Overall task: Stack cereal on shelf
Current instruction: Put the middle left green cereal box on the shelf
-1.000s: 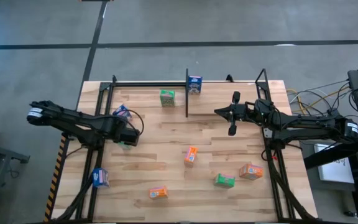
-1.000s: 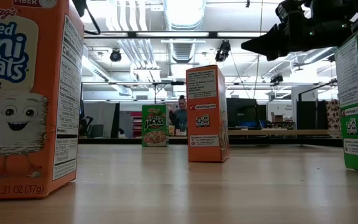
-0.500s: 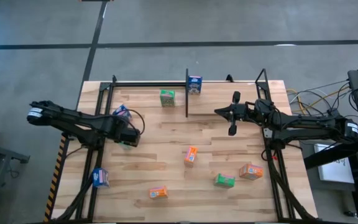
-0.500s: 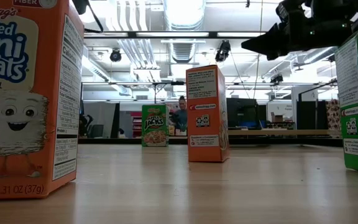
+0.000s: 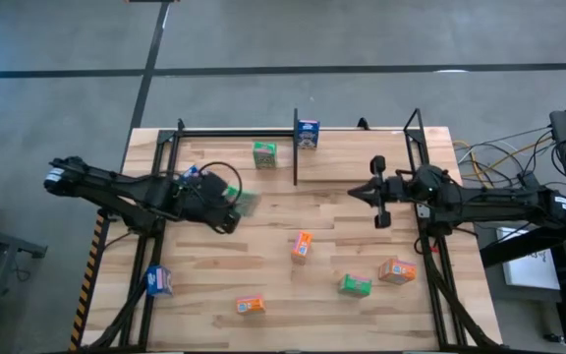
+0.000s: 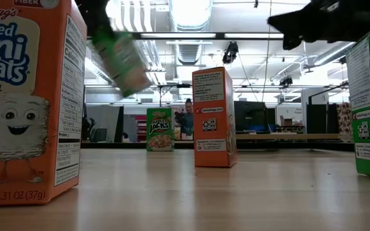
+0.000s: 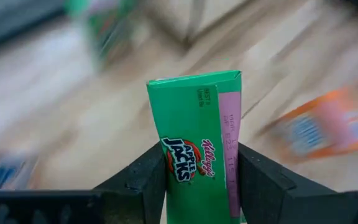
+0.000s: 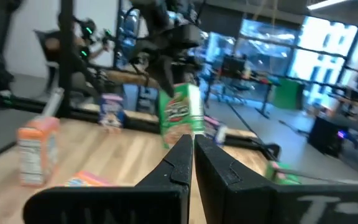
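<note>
Light-wood shelf (image 5: 234, 135) with black frame along the high view's upper centre, left gripper (image 5: 234, 204) left of centre, fingers clamped on a green Apple Jacks box (image 7: 197, 149) held off the tabletop, right gripper (image 5: 367, 193) right of centre, fingers together, empty

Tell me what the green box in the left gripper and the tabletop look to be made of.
The green Apple Jacks box, clamped in the left gripper, looks like thin printed cardboard with a slight sheen: sharp folded edges, a flat glued flap and printed panels. The tabletop looks like light wood planks with a smooth finish, judging by the grain lines and plank seams; whether solid or veneer cannot be told.
</note>
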### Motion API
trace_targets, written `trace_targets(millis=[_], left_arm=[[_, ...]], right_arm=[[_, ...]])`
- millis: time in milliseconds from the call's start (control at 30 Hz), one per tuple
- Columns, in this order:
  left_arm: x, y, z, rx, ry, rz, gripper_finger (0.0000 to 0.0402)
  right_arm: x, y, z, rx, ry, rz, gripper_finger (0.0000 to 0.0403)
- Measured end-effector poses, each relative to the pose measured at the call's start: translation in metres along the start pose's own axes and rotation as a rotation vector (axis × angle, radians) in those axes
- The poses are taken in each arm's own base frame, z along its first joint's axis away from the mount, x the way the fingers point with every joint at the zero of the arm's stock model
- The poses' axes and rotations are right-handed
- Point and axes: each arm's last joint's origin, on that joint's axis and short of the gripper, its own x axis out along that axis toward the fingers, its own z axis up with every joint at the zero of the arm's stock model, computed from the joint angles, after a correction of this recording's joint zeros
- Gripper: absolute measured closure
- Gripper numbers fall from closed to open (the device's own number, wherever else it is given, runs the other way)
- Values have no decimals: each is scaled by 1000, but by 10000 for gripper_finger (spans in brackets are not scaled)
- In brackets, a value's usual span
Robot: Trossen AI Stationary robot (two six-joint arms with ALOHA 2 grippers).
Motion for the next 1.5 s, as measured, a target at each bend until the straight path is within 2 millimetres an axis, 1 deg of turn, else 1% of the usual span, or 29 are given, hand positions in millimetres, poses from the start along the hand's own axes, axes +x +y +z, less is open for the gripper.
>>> trace_targets(millis=[100, 200, 267, 367, 533, 667, 833, 1100, 1300, 1400, 1500], left_arm=[[3, -20, 15, 122, -127, -94, 255], [9, -41, 27, 270, -226, -146, 255], [13, -53, 36, 340, -277, -159, 255], [23, -69, 49, 444, -308, -131, 255], [51, -89, 70, 568, -322, -64, 255], [78, -99, 88, 624, -316, -5, 255], [114, -100, 108, 648, -316, 60, 255], [166, -84, 127, 634, -323, 126, 255], [201, -72, 128, 582, -266, 45, 249], [213, -68, 127, 574, -250, 48, 238], [219, -65, 128, 566, -253, 54, 223]], right_arm=[[-8, 7, 2, 3, -68, 19, 394], [-16, 12, 5, 14, -115, 47, 394], [-24, 15, 9, 11, -164, 66, 394], [-34, 17, 15, -7, -238, 89, 394], [-43, 19, 20, -17, -292, 104, 394], [-44, 19, 21, -22, -300, 102, 394], [-44, 19, 21, -35, -299, 105, 394], [-45, 20, 21, -45, -308, 121, 394], [-45, 20, 22, -48, -310, 121, 394], [-45, 20, 22, -48, -310, 120, 394], [-45, 20, 22, -48, -310, 120, 394]])
